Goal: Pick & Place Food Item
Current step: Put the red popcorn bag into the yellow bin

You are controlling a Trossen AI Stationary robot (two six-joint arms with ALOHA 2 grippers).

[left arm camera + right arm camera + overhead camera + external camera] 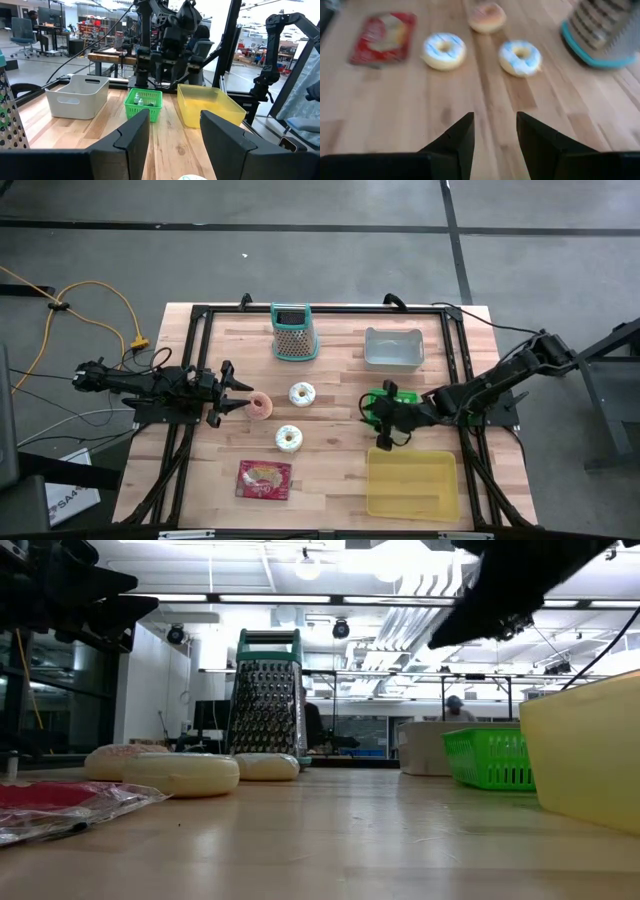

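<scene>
Three donuts lie flat on the wooden table: a pink one (262, 405), a white one with blue stripes (302, 393) and another like it (289, 439). A red food packet (265, 479) lies toward the near edge. My left gripper (238, 395) stands open and level at the table's left, its fingertips just short of the pink donut. My right gripper (385, 432) hangs open above the table by the green basket (385, 402), slanting down toward the donuts (444, 50), with nothing between its fingers (495, 131).
A metal grater with a teal base (294, 332) stands at the far middle. A white bin (393, 348) sits at the far right and a yellow bin (412, 483) at the near right. Bare wood lies between the donuts and the bins.
</scene>
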